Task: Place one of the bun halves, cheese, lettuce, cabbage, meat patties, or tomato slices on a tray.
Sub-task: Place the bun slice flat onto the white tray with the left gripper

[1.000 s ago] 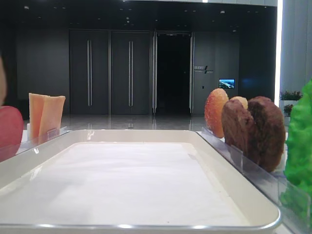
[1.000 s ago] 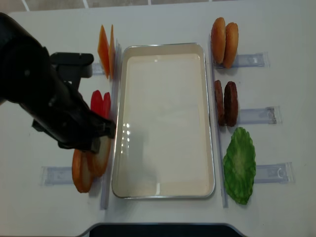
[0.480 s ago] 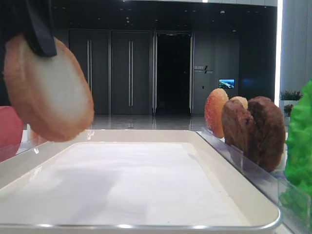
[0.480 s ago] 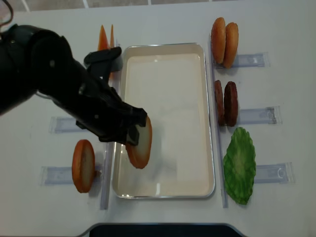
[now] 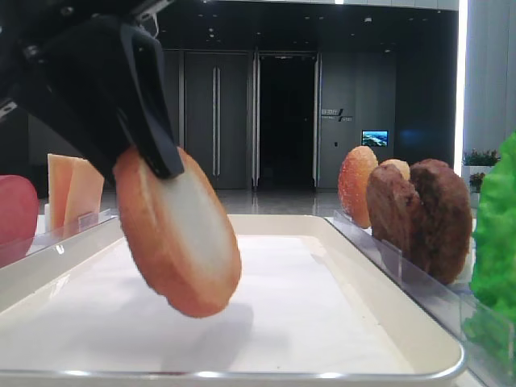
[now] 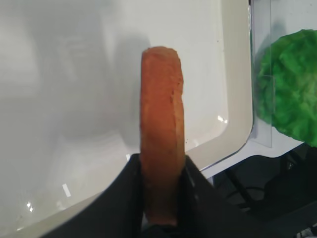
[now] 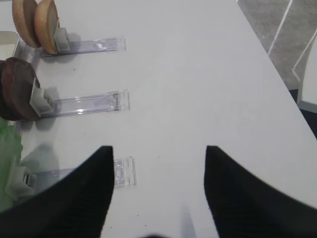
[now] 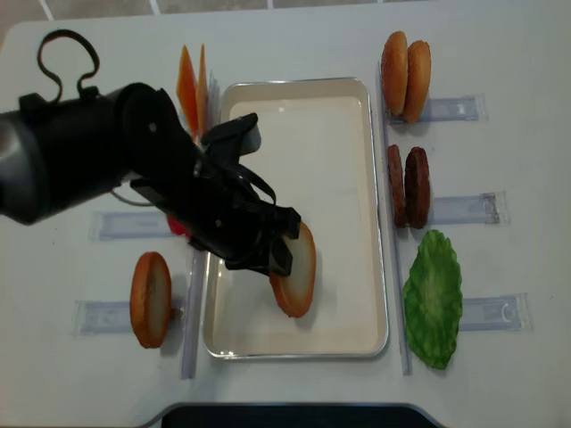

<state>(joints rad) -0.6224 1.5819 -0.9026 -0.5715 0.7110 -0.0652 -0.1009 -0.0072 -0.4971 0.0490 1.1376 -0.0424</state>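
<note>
Left gripper pinching a bun half on edge over the tray.
Meat patties, lettuce and two buns line the tray's right rim; cheese and another bun stand left. Tray floor bare elsewhere. Right gripper spread above white tabletop.
</note>
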